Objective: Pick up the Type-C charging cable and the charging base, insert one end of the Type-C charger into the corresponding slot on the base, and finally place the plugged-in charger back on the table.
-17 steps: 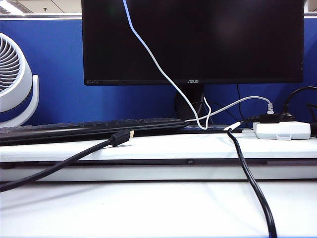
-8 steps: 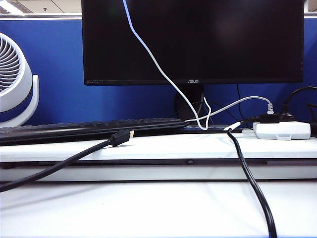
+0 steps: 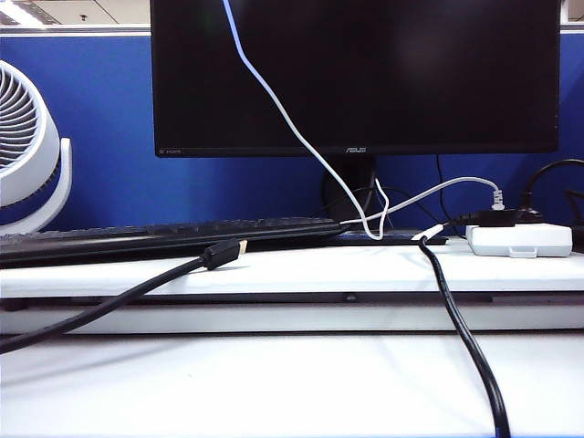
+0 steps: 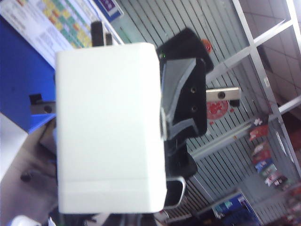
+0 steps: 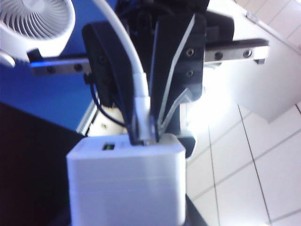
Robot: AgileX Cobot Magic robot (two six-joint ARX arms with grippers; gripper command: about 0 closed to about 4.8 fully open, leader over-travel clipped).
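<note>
Above the desk point(image 3: 292, 383), out of the exterior camera's sight, both pincers are working in the air, so only the wrist views are showing them. One charging base point(image 4: 109, 127) is filling the left wrist view: the left pincer point(image 4: 110, 101) is almost shut beside this white block, one dark finger point(image 4: 186, 89) pressing against its side while the other is hiding behind it. The same single block is appearing in the right wrist view point(image 5: 126, 183), sitting just past the fingertips of the right pincer point(image 5: 146, 134). That pincer is pinching one white Type-C charging cable point(image 5: 123, 56) between its two black fingers point(image 5: 181, 75), the plug end touching the face of the base beside a small slot; whether it is seated I cannot tell. From the exterior camera the cord point(image 3: 301, 137) is hanging down across one dark monitor point(image 3: 356, 73) to the raised shelf point(image 3: 292, 269). Resting on that shelf are one keyboard point(image 3: 164, 237), one black gold-tipped plug point(image 3: 224, 253) and one wider white box point(image 3: 518, 239). One white fan point(image 3: 27, 146) is standing at the left edge.
</note>
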